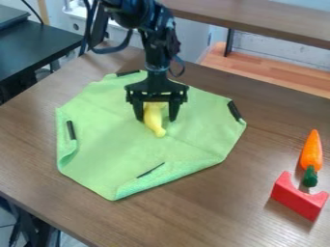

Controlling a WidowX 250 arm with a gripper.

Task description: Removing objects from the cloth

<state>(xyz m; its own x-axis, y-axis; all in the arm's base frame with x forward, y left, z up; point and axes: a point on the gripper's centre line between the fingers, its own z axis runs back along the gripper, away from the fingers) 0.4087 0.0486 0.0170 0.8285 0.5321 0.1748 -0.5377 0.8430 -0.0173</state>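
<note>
1. Hanging down over the cloth, the black two-finger end effector [156, 118] has its fingers spread wide apart, one at each side of a yellow, smooth, elongated toy [154, 119]. I cannot tell if either finger touches it.
2. The yellow toy lies on the light green, soft fabric cloth [109, 149], toward the cloth's far part, and its narrow end is pointing to the near side.
3. The cloth is spread on the brown, wood-look worktop [213, 212]. Its borders are partly folded or curled, and four short black strips [234, 110] are placed around near its edges.
4. At the right side of the worktop, well apart from the cloth, there is an orange toy carrot [311, 152] with a dark green top. This green top is at the hollow of a red block with a curved cut [298, 197]; I cannot tell whether they touch.
</note>
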